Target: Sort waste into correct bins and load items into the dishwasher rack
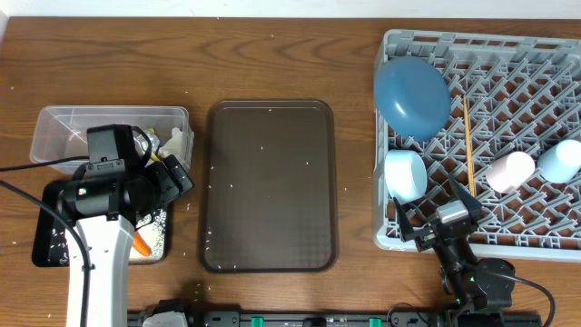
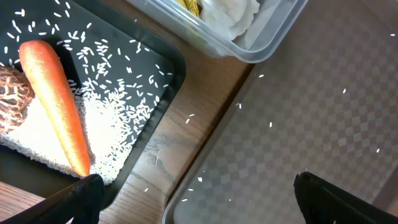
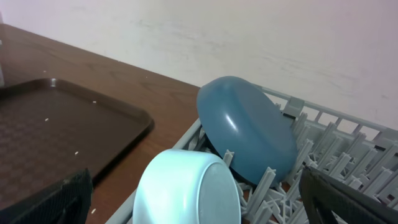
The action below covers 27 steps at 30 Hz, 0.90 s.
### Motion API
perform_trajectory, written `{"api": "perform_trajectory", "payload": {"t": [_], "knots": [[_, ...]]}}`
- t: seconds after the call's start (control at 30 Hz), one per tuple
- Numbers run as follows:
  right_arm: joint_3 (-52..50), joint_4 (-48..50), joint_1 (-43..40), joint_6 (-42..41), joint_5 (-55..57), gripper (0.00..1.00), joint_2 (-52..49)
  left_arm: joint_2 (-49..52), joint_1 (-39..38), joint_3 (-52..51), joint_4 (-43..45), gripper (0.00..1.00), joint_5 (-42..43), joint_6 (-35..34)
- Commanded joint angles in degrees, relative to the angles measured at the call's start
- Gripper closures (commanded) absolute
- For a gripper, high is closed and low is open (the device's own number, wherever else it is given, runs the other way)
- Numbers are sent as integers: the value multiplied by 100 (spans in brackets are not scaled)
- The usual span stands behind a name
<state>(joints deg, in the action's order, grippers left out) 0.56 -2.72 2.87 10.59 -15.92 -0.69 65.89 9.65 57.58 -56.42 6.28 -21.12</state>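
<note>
Left gripper (image 2: 198, 180): fingers spread wide, nothing between them. In the overhead view it hangs at the left of the frame, above the right ends of the two bins.

Black tray (image 2: 168, 78), lower left of the overhead frame: contains the carrot (image 2: 55, 99), lying on a bed of rice grains (image 2: 109, 121), with the brown food scrap (image 2: 9, 98) touching the carrot's left side. Stray grains lie on the table and on the brown serving tray (image 2: 311, 118) beside it.

Clear tub (image 2: 252, 46), upper left, just above the black tray: holds the white and yellow-green wrapper (image 2: 231, 12) at its right end.

Right gripper (image 3: 196, 177): fingers released, empty, positioned at the lower left corner of the dishwasher rack (image 1: 508, 64).

Rack contents, right of the overhead frame: blue bowl (image 1: 413, 95) leaning at upper left; pale-blue bowl (image 1: 406, 173) on its side below it; chopsticks (image 1: 468, 141) lying nearly vertical at centre; pink cup (image 1: 510, 171) and light-blue cup (image 1: 560, 161) side by side at the right.
</note>
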Motion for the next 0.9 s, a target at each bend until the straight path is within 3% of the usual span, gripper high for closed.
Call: {"api": "perform_trajectory", "payload": {"t": [0.0, 0.37, 0.5, 0.6, 0.87], "knots": [[-24, -4, -94, -68, -42, 1, 26, 7, 20, 61, -9, 2, 35, 50], [-24, -4, -94, -68, -42, 1, 26, -243, 20, -81, -11, 2, 28, 55], [-24, -4, -94, -68, -39, 1, 26, -975, 24, -514, 26, 2, -199, 52], [-24, -4, -94, -68, -42, 1, 26, -1749, 20, -922, 570, 2, -243, 52], [-24, -4, -94, -68, -42, 1, 26, -3926, -306, -1838, 2208, 2, 59, 1816]]}}
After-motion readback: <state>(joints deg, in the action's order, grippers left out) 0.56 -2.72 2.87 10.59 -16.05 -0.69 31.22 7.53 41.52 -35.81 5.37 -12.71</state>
